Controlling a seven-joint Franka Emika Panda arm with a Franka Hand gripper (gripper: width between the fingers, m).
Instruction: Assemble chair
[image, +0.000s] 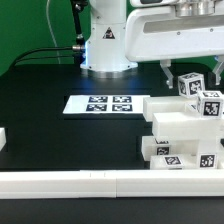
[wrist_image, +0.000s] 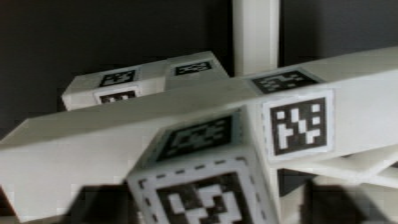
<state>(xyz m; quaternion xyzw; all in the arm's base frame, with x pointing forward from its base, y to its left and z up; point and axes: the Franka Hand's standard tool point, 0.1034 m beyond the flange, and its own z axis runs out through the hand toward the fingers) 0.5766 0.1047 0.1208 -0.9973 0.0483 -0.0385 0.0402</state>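
Observation:
The chair is in loose white tagged parts at the exterior view's right. Stacked slabs and blocks (image: 182, 135) lie there, next to the front rail. My gripper (image: 190, 76) hangs over this pile. In the wrist view my gripper (wrist_image: 210, 206) is closing on a white tagged chair piece (wrist_image: 222, 160). A dark finger (wrist_image: 93, 203) shows on each side of the piece. Below it lie a broad white slab (wrist_image: 98, 135) and a tagged block (wrist_image: 143, 82). In the exterior view the piece between my fingers shows its tag just above another tagged block (image: 210, 104).
The marker board (image: 104, 104) lies flat mid-table in front of the robot's white base (image: 106, 45). A long plain white rail (image: 90, 182) runs along the front edge and also shows in the wrist view (wrist_image: 260, 35). A small white piece (image: 3, 140) sits at the exterior view's left edge.

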